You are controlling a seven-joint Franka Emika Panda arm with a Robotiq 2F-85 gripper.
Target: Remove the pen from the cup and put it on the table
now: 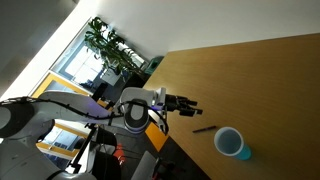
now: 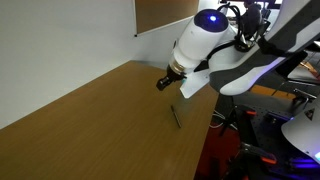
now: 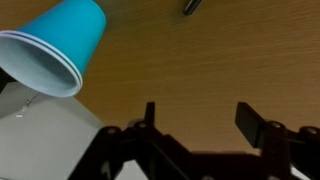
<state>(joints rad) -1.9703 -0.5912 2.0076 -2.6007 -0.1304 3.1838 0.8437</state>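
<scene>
The dark pen (image 1: 205, 129) lies flat on the wooden table (image 1: 260, 80), beside the blue-teal cup (image 1: 231, 143) and outside it. The cup stands near the table's edge. My gripper (image 1: 190, 105) hovers above the table near the pen, open and empty. In an exterior view the pen (image 2: 176, 116) lies on the table (image 2: 90, 120) just below my gripper (image 2: 163, 81); the cup is out of view there. In the wrist view the cup (image 3: 55, 50) is at the upper left, the pen's tip (image 3: 190, 6) at the top edge, and my open fingers (image 3: 200, 118) frame bare wood (image 3: 200, 60).
The table edge runs close to the cup and pen, with the robot's base and cables (image 2: 270, 130) beyond it. Potted plants (image 1: 110, 45) and a window stand past the table's far corner. A wall panel (image 2: 160, 15) borders the table's back.
</scene>
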